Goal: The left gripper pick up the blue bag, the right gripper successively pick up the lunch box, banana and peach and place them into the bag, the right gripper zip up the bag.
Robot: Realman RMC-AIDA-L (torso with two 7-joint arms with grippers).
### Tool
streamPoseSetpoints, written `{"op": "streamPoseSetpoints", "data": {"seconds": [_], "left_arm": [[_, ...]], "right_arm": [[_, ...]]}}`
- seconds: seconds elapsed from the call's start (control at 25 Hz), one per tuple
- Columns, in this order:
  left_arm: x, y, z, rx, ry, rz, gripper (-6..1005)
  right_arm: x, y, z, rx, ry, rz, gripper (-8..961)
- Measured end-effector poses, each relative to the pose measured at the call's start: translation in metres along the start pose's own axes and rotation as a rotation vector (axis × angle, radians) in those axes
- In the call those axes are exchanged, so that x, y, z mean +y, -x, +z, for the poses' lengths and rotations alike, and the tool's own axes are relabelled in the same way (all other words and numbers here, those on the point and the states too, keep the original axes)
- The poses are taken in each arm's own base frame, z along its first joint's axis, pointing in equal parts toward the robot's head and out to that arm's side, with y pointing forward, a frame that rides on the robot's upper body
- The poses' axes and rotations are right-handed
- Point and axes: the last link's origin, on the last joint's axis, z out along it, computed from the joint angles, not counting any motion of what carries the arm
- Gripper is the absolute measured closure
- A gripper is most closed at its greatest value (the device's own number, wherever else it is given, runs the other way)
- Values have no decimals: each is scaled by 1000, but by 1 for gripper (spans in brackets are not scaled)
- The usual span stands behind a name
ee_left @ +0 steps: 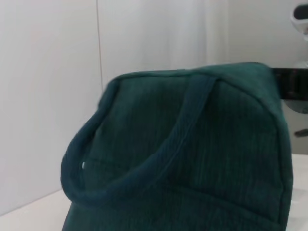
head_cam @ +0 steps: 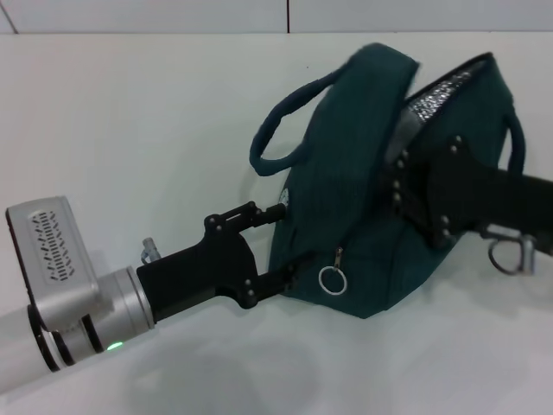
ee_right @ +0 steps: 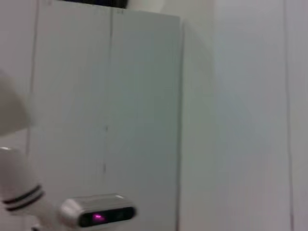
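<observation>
Blue bag on white table; pale wall behind.

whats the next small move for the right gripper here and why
Probably open the right gripper to let go of the blue bag's edge. Its tip sits at the open mouth, where the silver lining shows, and no lunch box, banana or peach lies on the white table. The left gripper is open by the bag's side, and the zipper ring hangs free, so zipping likely follows.
</observation>
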Motion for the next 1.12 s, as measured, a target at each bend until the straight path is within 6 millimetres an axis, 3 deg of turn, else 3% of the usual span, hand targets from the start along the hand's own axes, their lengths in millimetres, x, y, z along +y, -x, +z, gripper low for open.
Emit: {"op": "streamPoseSetpoints", "data": {"seconds": [0.2,0.48,0.72,0.92,1.12], "left_arm": [[3,-2,-1,26,3,46,363],[4,-4,1,44,-1,88,500],[5,-6,4,50,10,104,752],[5,-8,6,59,12,110,846],[5,-9,9,60,24,121,922]], "right_arm": [[11,-1,-20,-1,18,40,915],[13,-8,-44,-10,-128,69,914],[21,-16,-43,63,-53,105,901],[33,-28,-37,226,118,239,836],[35,-37,-34,275,104,275,722]]}}
